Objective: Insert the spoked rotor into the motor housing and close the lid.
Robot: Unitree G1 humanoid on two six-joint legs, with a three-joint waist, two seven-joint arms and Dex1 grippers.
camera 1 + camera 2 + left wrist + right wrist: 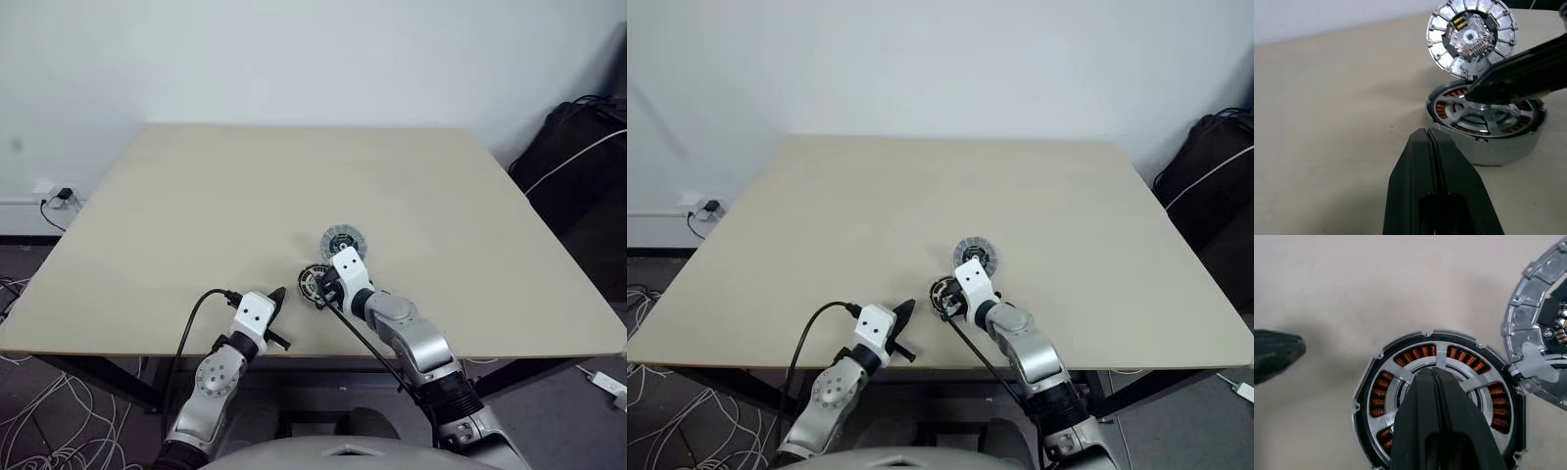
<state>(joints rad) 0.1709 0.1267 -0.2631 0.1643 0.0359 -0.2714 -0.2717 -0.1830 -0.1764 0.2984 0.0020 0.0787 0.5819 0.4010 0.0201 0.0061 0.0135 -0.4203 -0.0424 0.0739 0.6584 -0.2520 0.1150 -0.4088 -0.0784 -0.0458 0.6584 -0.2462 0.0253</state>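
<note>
The spoked rotor (1380, 392), a ring of copper windings with a silver spoked middle, lies flat near the table's front edge inside a shiny silver round shell (1498, 149). That shell is the motor housing. The lid, a pale grey disc with a dark centre, stands tilted against the shell's far rim (1471, 34). My right gripper (1431, 372) is shut, its tips resting on the rotor's centre (323, 286). A short way left of the rotor, my left gripper (279, 294) is shut and holds nothing.
The beige table (294, 176) stretches bare beyond the parts, and its front edge runs just under both wrists. A black bag (578, 166) with a white cable sits off the right rear corner. Loose cables (39, 411) lie on the floor at the left.
</note>
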